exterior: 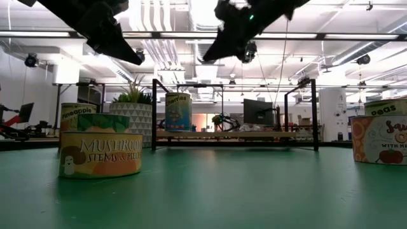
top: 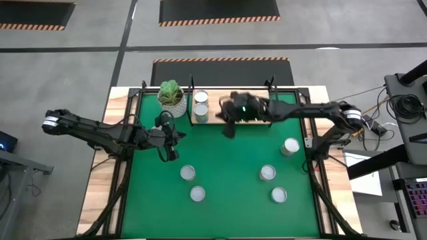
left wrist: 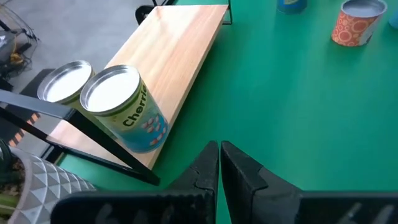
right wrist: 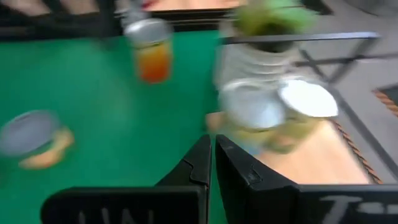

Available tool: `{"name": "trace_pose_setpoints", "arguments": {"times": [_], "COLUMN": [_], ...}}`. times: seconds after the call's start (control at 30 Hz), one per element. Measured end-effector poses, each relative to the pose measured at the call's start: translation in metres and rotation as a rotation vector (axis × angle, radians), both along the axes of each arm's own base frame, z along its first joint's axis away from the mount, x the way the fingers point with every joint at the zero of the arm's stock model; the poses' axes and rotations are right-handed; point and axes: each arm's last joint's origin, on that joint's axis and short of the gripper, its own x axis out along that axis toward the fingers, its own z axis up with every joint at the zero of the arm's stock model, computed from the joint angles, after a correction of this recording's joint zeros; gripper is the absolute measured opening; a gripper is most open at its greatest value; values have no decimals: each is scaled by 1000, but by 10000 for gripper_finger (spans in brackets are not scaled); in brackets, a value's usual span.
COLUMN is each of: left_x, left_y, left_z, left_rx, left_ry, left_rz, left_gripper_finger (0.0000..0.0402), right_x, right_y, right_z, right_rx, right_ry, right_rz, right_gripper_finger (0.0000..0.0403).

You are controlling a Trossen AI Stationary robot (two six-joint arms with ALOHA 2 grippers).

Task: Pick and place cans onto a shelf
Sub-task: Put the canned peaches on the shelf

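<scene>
The shelf [top: 253, 119] is a light wooden board with black corner posts at the far side of the green mat. Two cans [top: 200, 98] [top: 200, 113] stand on their bases at its left end; the left wrist view shows them too [left wrist: 124, 106]. Several more cans stand on the mat [top: 188, 173] [top: 267, 173] [top: 289, 147]. My right gripper [top: 229, 125] hangs shut in the air over the shelf's front edge, just right of the two cans. My left gripper [top: 177, 137] is shut, raised above the mat left of the shelf and holding nothing.
A white pot with a green plant [top: 171, 95] stands by the shelf's left end. In the low view, cans [exterior: 100, 154] [exterior: 380, 140] stand near on both sides. Bare green mat [top: 230, 160] lies between the two groups of cans.
</scene>
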Motion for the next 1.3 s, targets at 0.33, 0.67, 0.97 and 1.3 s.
{"name": "trace_pose_setpoints", "arguments": {"times": [0.33, 0.67, 0.97, 1.3], "left_x": [0, -12, -10, 12], "left_y": [-7, -40, -90, -101], "left_z": [-3, -22, -47, -95], "left_rx": [-296, -717, -744, -605], "left_ry": [-6, 226, 352, 441], "left_rz": [-86, -110, -143, -48], "left_gripper_finger": [0, 0, 0, 0], "right_x": [-21, -32, -32, -26], "right_y": [74, 93, 93, 96], "right_z": [-34, -79, -92, -99], "right_rx": [3, 33, 62, 87], "right_ry": [100, 181, 56, 15], "right_rz": [217, 258, 241, 268], "right_gripper_finger": [12, 12, 13, 97]}}
